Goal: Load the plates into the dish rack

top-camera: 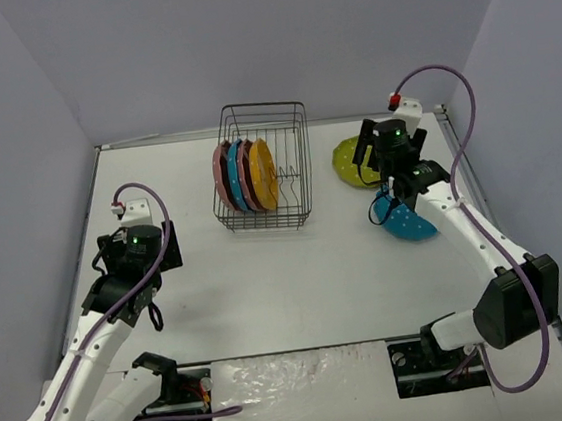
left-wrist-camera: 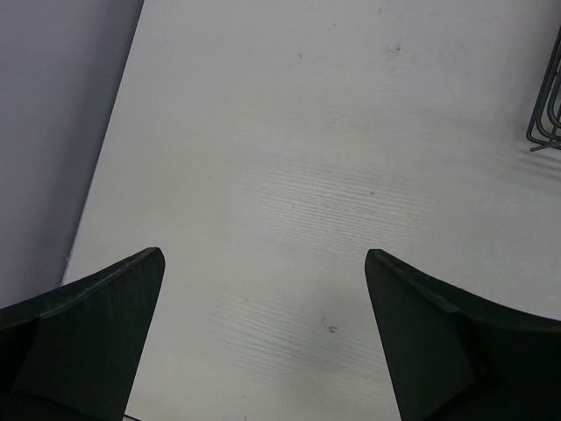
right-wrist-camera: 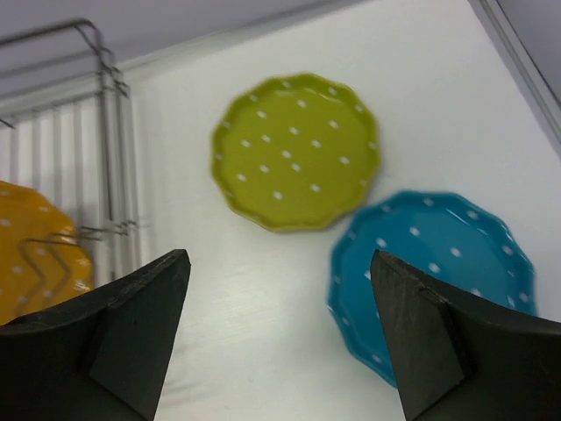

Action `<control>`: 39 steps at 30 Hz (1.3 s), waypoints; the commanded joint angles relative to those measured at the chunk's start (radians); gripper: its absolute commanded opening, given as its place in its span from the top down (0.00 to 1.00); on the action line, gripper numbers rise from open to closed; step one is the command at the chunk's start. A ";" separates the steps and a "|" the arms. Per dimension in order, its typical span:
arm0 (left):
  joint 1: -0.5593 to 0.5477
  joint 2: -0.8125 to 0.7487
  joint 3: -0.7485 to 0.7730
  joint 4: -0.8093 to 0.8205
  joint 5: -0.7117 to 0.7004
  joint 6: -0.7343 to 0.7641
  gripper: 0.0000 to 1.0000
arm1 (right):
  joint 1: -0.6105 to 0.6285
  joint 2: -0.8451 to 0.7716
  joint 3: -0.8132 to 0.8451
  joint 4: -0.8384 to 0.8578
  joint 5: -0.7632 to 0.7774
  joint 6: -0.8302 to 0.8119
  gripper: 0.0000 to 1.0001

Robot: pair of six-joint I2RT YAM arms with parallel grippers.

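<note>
The black wire dish rack [top-camera: 291, 159] stands at the back centre. Several plates stand upright in its left part: pink [top-camera: 221, 177], blue [top-camera: 236, 175], pink [top-camera: 248, 172] and orange [top-camera: 263, 173]. A lime green plate [top-camera: 348, 162] and a blue plate [top-camera: 409, 223] lie flat on the table at the right. My right gripper [top-camera: 389, 164] is open and empty above them; in its wrist view the green plate [right-wrist-camera: 296, 151] lies ahead and the blue plate [right-wrist-camera: 434, 267] is by the right finger. My left gripper [top-camera: 136, 248] is open and empty over bare table at the left.
The white table [top-camera: 298, 279] is walled at the left, back and right. The rack's corner [left-wrist-camera: 548, 114] shows at the right edge of the left wrist view. The rack's right half holds no plates.
</note>
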 commanded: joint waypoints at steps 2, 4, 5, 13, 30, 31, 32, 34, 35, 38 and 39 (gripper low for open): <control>0.009 -0.021 0.015 0.040 -0.026 0.007 0.03 | -0.055 -0.006 -0.159 -0.143 -0.044 -0.011 0.22; 0.009 -0.021 0.013 0.041 -0.023 0.008 0.03 | -0.074 0.023 -0.174 -0.145 -0.081 -0.017 0.23; 0.009 -0.017 0.012 0.045 -0.023 0.010 0.03 | -0.084 0.045 -0.178 -0.145 -0.096 -0.030 0.24; 0.008 -0.012 0.010 0.044 -0.009 0.010 0.03 | -0.120 0.262 -0.119 -0.175 -0.223 -0.163 0.44; 0.008 -0.023 0.011 0.044 -0.014 0.012 0.03 | -0.079 0.419 -0.075 -0.153 -0.112 -0.248 0.67; 0.008 -0.023 0.010 0.045 -0.014 0.012 0.03 | -0.072 0.425 -0.074 -0.152 -0.105 -0.249 0.68; 0.008 -0.022 0.010 0.048 -0.014 0.013 0.03 | -0.065 0.431 -0.071 -0.153 -0.097 -0.250 0.69; 0.008 -0.021 0.013 0.047 -0.015 0.012 0.03 | -0.049 0.444 -0.067 -0.154 -0.076 -0.250 0.72; 0.008 -0.022 0.013 0.045 -0.017 0.012 0.03 | -0.043 0.451 -0.066 -0.153 -0.066 -0.251 0.73; 0.008 -0.029 0.010 0.046 -0.021 0.013 0.03 | -0.032 0.477 -0.064 -0.152 -0.045 -0.252 0.75; 0.008 -0.030 0.009 0.048 -0.019 0.014 0.03 | -0.031 0.483 -0.063 -0.152 -0.045 -0.250 0.76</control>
